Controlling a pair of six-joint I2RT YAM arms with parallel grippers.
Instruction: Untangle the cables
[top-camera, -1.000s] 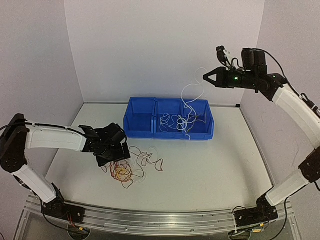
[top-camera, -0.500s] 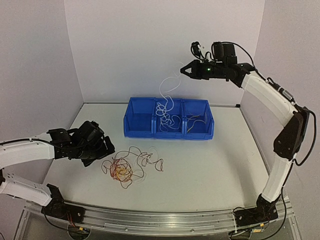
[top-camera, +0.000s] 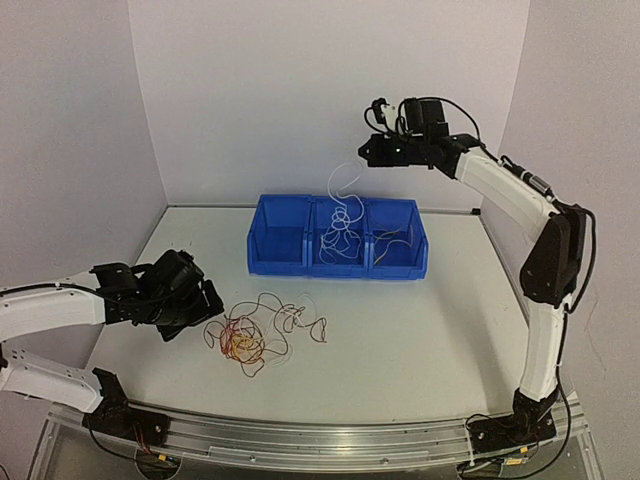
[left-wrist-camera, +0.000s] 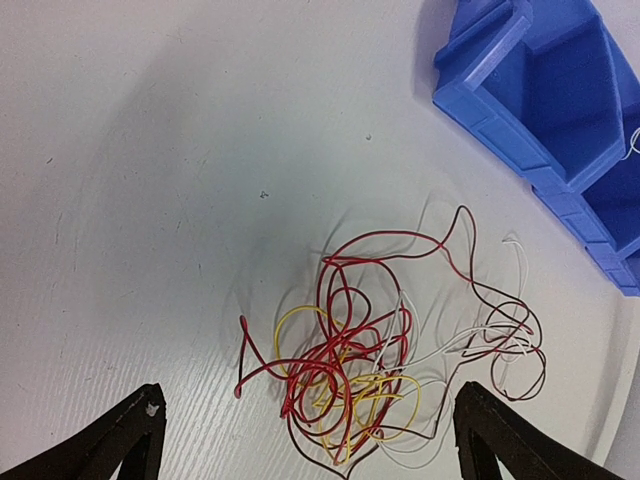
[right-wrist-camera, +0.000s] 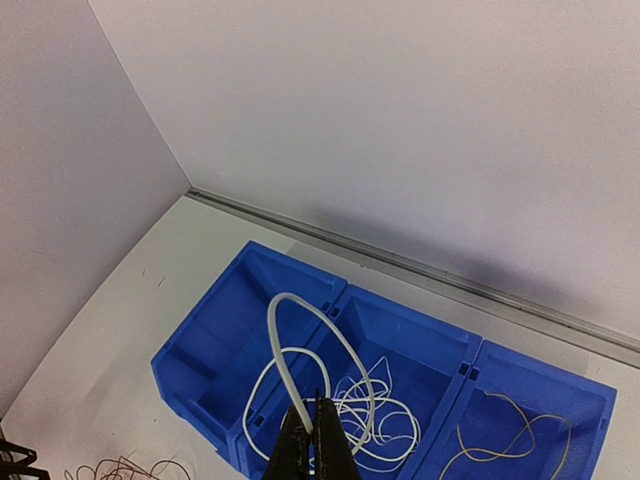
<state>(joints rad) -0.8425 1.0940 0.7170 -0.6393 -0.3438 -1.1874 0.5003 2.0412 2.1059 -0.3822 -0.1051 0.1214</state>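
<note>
Right wrist view shows us the right claw (right-wrist-camera: 317, 408) closed tight on a white cable (right-wrist-camera: 274, 330). The cable loops up and then hangs down into the middle compartment of the blue bin (right-wrist-camera: 200, 345), where more white wires lie. A yellow-orange wire (right-wrist-camera: 512, 432) lies alone in the right compartment. We think the hanging cable can catch on the wires below it, so a lift may drag them out. A release too far to one side may leave it across a divider. The left claw (left-wrist-camera: 310, 405) stands wide open above and to the left of the bundle of cables (left-wrist-camera: 350, 365) on the table (left-wrist-camera: 150, 150), near the bin. If it comes down on the bundle like this, it may pinch several red and yellow strands together.
</note>
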